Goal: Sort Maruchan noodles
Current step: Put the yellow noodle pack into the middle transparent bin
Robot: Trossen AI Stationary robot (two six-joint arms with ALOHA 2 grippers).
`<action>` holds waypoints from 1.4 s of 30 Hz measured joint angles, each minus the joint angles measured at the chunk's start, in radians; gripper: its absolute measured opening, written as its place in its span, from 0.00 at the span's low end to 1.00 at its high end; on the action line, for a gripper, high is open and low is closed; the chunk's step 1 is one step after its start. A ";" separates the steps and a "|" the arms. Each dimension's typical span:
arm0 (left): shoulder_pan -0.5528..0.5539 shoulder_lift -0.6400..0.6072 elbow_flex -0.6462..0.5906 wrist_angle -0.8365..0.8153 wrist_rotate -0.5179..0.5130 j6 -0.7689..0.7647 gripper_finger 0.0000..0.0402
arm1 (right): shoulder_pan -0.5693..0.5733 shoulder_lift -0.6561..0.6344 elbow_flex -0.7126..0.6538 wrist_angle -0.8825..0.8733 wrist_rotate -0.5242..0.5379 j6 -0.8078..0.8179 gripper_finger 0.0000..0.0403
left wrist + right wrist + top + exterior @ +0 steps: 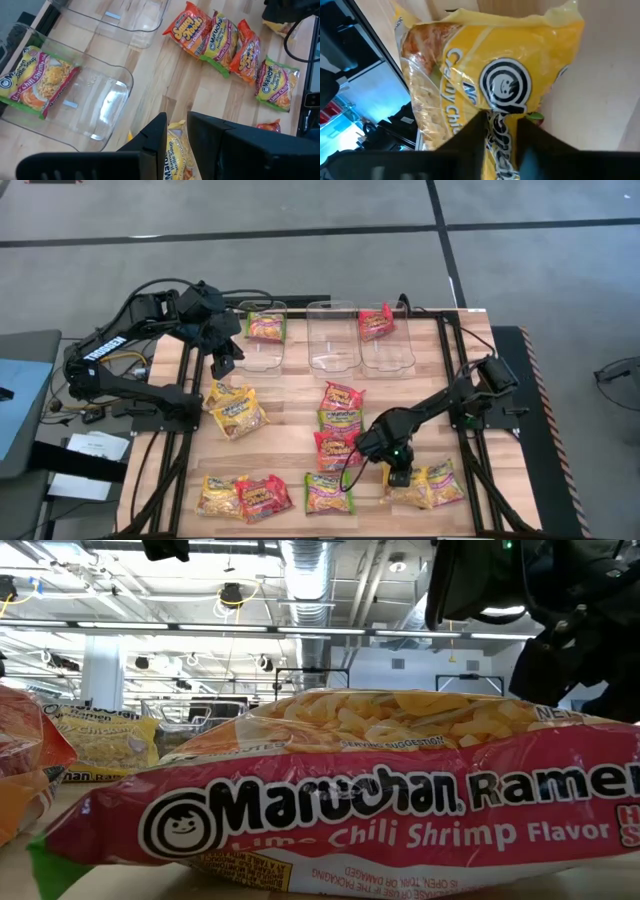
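Observation:
Maruchan noodle packets lie on the wooden table. A yellow pair [236, 411] lies at the left, a column [339, 421] in the middle and a row [262, 497] along the near edge. At the near right lie yellow packets [432, 483]. My right gripper [398, 476] is down on their left end, shut on the upper one [505, 75]. My left gripper [176, 131] hangs above the table beside the left bin [262, 338], its fingers a narrow gap apart with nothing between them. That bin holds a green-edged packet [39, 84]. The right bin holds a red packet [375, 322]. My right gripper pinches the upper yellow packet between its two fingers at the end nearest the wrist [503, 131]; the film is bunched up in the gap. The fingers slant down onto it from above. The rest of the packet lies flat ahead of them, partly over a second yellow packet [420, 95].
Three clear bins stand in a row at the far side; the middle one [333, 335] holds nothing. A lime chili shrimp packet [340, 810] fills the low view. Black frame rails [480, 470] run along the table's left and right edges.

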 joint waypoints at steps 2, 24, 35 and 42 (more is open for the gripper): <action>0.000 0.000 0.000 0.000 0.000 0.012 0.15 | 0.000 0.000 0.000 0.006 -0.001 0.004 0.13; 0.000 0.000 0.000 0.000 -0.019 0.036 0.15 | -0.101 -0.008 0.343 -0.430 0.258 0.032 0.01; 0.000 0.000 0.000 -0.044 -0.026 0.039 0.15 | -0.200 -0.010 0.700 -0.708 0.513 0.057 0.01; 0.000 0.000 0.000 -0.074 -0.026 0.039 0.15 | -0.320 -0.009 0.818 -0.699 0.619 -0.057 0.00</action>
